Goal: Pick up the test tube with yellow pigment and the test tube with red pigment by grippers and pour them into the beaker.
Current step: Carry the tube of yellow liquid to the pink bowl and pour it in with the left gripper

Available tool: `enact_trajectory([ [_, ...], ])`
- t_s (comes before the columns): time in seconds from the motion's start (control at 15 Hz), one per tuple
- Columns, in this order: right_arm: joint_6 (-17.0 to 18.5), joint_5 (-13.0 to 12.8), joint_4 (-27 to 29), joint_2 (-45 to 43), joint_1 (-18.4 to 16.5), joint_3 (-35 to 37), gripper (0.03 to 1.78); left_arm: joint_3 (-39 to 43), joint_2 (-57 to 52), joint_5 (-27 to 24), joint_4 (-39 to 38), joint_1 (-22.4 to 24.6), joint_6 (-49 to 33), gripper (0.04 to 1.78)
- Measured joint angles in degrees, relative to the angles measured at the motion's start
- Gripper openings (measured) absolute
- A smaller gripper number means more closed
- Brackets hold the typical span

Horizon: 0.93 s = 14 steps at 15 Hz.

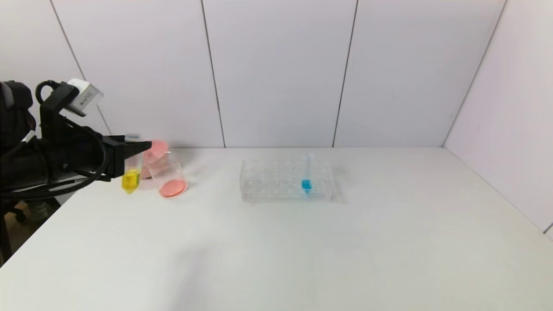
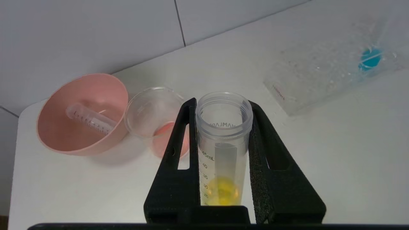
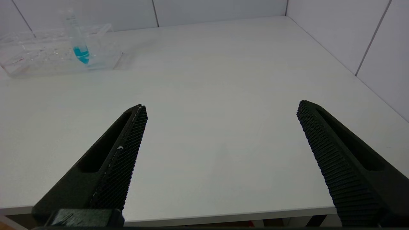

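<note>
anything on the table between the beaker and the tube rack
Nothing: in the head view the table is bare between the beaker and the tube rack.

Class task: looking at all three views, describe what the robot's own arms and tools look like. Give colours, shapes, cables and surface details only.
The left tool is matte black, with two long tapering wedge fingers, each slotted, lined with rough foam-like padding. Its arm is black, draped with looping black cables and topped by a small white box. The right tool has the same black wedge fingers, with a fine gridded texture on their inner faces.
</note>
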Motion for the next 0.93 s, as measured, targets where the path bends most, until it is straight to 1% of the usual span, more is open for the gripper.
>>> enact_trajectory([
  [0.07, -0.02, 0.0, 0.0, 0.0, 0.0, 0.0, 1.71, -1.49, 0.91, -1.16, 2.65, 1.38, 2.66, 0.45],
  [0.27, -0.02, 0.02, 0.0, 0.0, 0.0, 0.0, 1.71, -8.05, 5.71, -1.55, 9.55, 3.38, 11.25, 0.45],
  [0.6, 0.0, 0.0, 0.0, 0.0, 0.0, 0.0, 1.71, -23.52, 14.82, -1.3, 23.22, 5.5, 22.83, 0.45],
  [0.8, -0.02, 0.0, 0.0, 0.0, 0.0, 0.0, 1.71, -32.0, 19.85, -1.11, 31.13, 6.35, 26.86, 0.45],
  [0.93, -0.02, 0.0, 0.0, 0.0, 0.0, 0.0, 1.71, -36.58, 23.21, -1.05, 33.93, 6.92, 28.65, 0.45],
])
